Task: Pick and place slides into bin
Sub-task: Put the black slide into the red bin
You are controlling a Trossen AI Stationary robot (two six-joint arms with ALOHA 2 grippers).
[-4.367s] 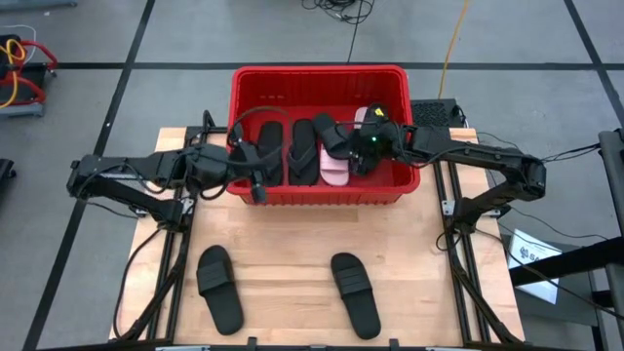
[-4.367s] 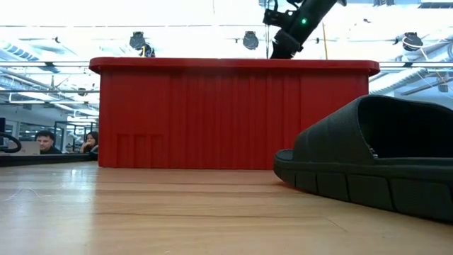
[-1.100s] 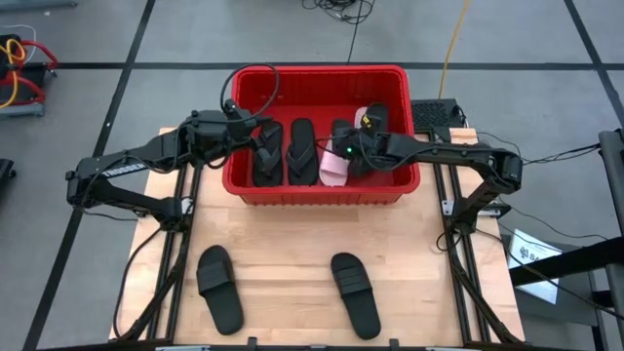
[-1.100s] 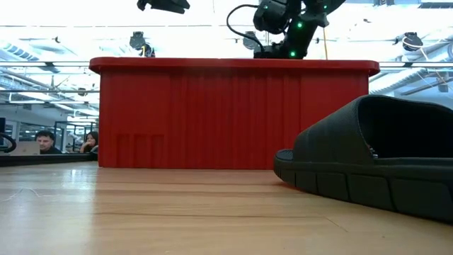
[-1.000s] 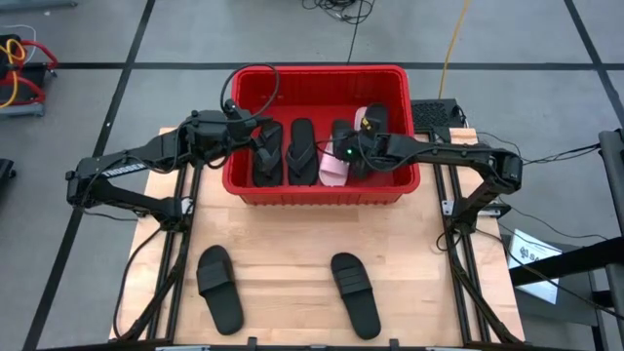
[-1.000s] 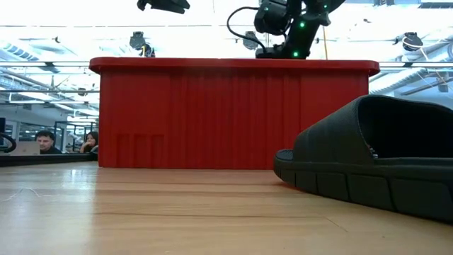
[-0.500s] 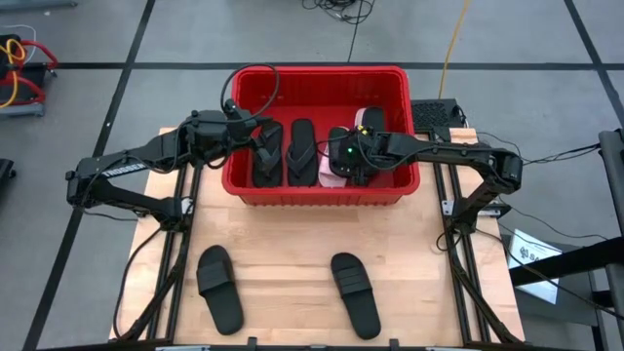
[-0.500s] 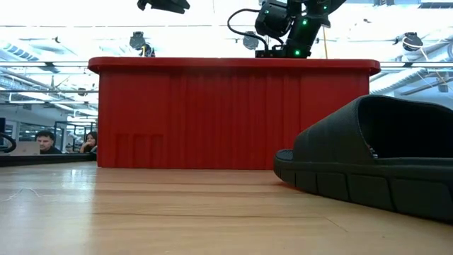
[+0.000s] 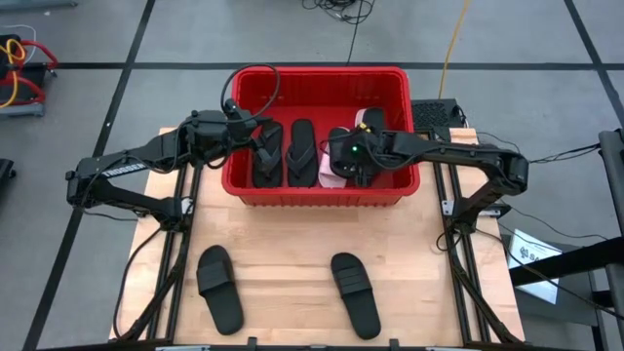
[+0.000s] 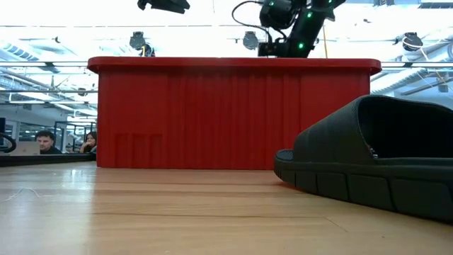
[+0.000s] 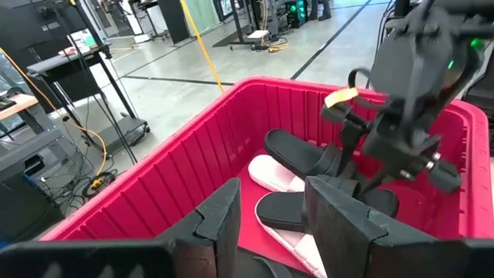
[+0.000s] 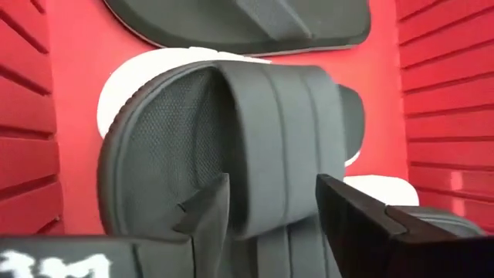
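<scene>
The table [image 9: 292,244] carries the red bin [image 9: 317,190] at its 12 o'clock edge. Inside lie black sandals [image 9: 300,151] and a pink slide [image 9: 331,175]. Two black slides [image 9: 219,288] rest on the table toward 6 o'clock. The right gripper [image 9: 349,164] hangs over a black slide [image 12: 255,154] in the bin, jaws spread, not pinching it. The left gripper [image 9: 255,136] hovers at the bin's 9 o'clock side, jaws spread.
</scene>
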